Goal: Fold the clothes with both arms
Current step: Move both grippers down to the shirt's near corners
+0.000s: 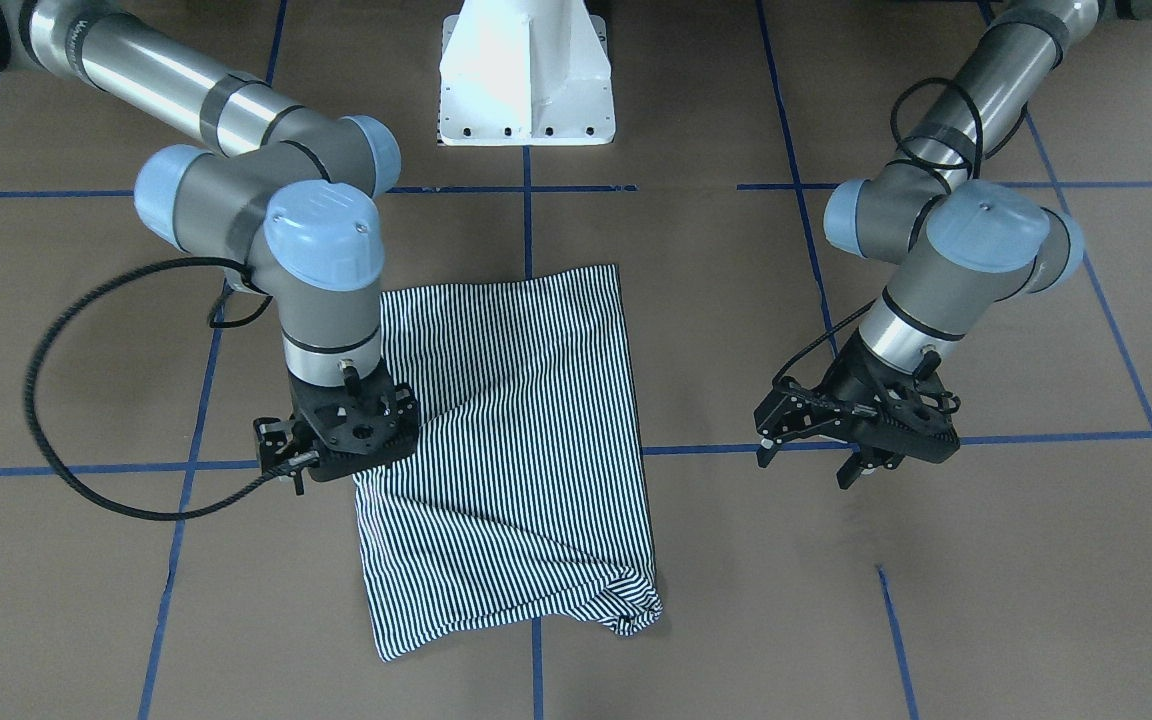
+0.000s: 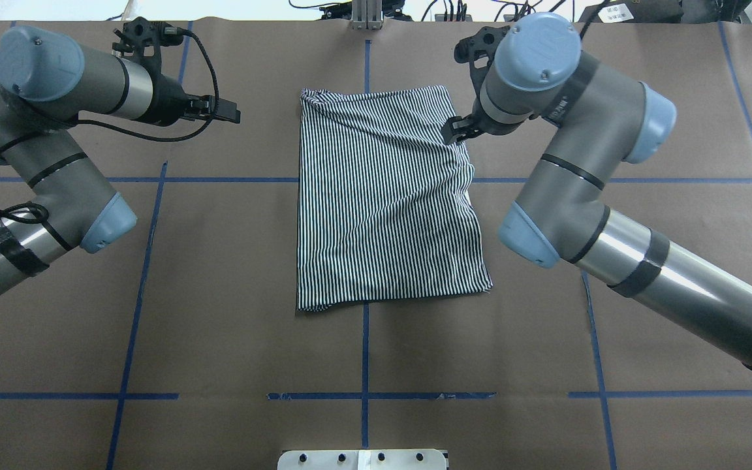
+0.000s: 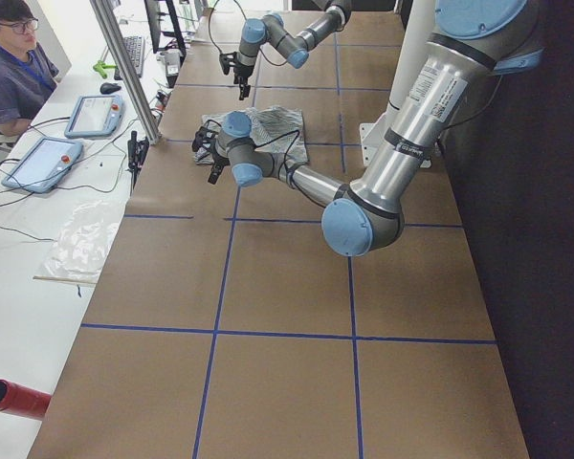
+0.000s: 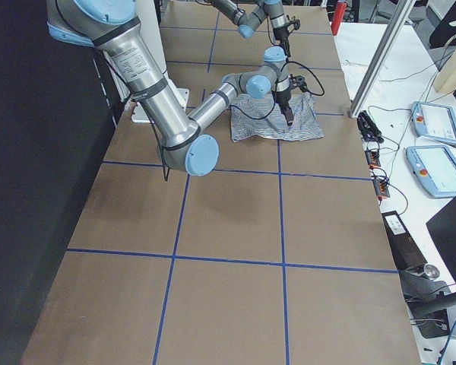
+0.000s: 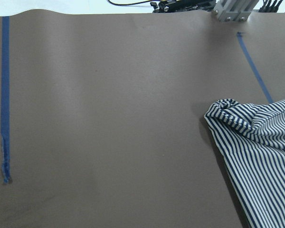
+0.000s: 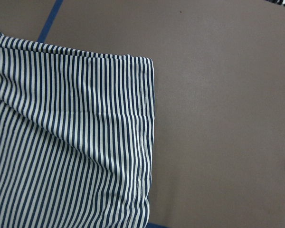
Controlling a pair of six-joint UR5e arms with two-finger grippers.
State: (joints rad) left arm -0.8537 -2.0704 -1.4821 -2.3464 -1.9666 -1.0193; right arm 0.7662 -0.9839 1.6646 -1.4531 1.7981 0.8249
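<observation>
We've got one brown tabletop (image 2: 219,294). Two arms work above it: the left arm (image 2: 56,176) is held off to its own side and the right arm (image 2: 611,248) reaches in. One striped shirt (image 2: 382,202) lies mid-tabletop, folded to a rectangle with one far corner bunched. Two grippers: the left gripper (image 1: 806,462) hangs well apart from the shirt, jaws spread wide. The right gripper (image 1: 286,470) is over the shirt's edge, and its jaws are spread wide too.

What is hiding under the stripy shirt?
The stripy shirt lies on the brown table. Blue tape lines run in under it and come out the other side. The cloth covers anything folded inside, so that part cannot be seen.
</observation>
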